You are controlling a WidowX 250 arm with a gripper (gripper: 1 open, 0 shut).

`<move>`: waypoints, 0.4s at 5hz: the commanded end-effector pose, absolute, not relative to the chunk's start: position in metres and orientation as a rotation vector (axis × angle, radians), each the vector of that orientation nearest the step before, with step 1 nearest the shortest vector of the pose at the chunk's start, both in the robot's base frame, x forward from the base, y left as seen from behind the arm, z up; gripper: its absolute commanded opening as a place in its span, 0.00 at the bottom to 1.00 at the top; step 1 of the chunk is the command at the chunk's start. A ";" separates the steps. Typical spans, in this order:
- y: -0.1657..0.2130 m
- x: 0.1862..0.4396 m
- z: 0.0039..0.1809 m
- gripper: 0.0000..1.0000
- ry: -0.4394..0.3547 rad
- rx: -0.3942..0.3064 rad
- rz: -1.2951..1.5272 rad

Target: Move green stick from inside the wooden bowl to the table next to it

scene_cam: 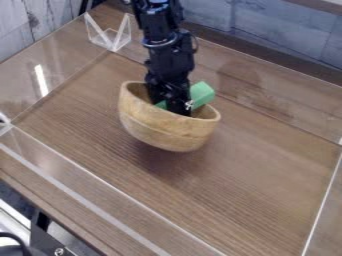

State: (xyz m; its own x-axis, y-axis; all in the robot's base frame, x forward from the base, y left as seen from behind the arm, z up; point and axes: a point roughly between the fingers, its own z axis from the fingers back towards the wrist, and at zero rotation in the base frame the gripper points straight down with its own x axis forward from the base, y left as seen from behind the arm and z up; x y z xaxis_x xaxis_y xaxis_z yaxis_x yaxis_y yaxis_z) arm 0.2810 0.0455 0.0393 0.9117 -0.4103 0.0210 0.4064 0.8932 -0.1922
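Camera view, and I've got the gripper (171, 100) pointing almost straight down, jaws pinched on the green stick (195, 96). That stick sits at the wooden bowl (163, 128)'s far rim, its long axis running out to the right of the fingers and slightly up-frame. Bowl's tipped (near wall lifted, far edge dropped), so I judge the rim is what the stick must clear before reaching bare table (254, 200) alongside. Count: one stick, one bowl, one arm.

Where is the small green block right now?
In the camera view, the small bright green block sits just above centre, clamped in the black tool at the far rim of the tipped round wooden bowl.
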 end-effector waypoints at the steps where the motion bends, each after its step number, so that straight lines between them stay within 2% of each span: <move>1: 0.055 0.276 0.039 0.00 0.010 -0.186 -0.421; 2: 0.052 0.278 0.037 0.00 0.015 -0.189 -0.424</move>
State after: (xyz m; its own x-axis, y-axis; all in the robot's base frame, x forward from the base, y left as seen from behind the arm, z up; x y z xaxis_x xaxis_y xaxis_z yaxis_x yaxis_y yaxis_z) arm 0.2768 0.0509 0.0360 0.9120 -0.4096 0.0209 0.4056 0.8933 -0.1937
